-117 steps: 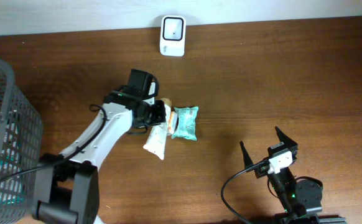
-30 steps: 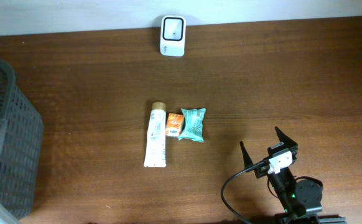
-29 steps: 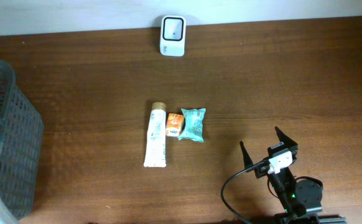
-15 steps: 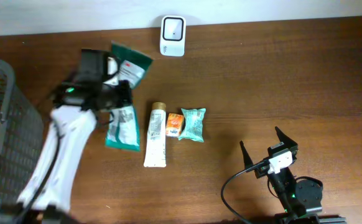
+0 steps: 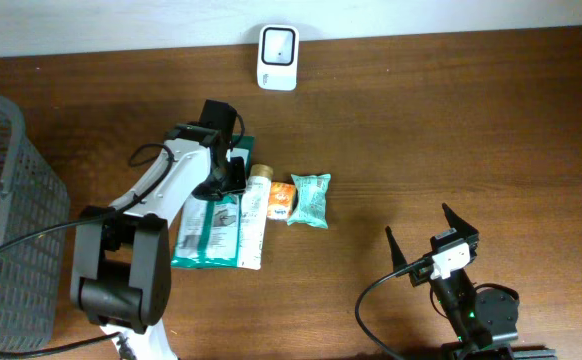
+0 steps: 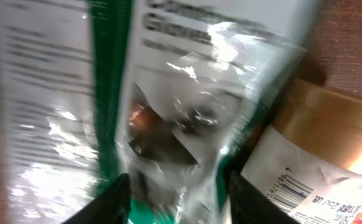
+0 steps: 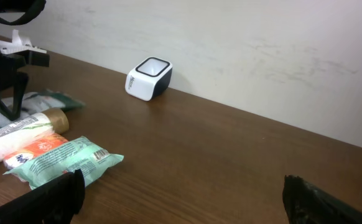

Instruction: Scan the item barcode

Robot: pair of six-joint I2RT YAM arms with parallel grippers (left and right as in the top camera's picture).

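Left gripper: jaws apart, poised over the far end of the green-and-white package; the wrist view shows a finger on either side of the glossy wrapper, not clamped on it. The package lies flat on the table, left of and just beside a white tube with a gold cap. An orange sachet and a teal packet sit right of the tube. The scanner stands at the far edge, well apart. The basket is at far left. Right gripper: jaws wide apart, holding nothing, near right.
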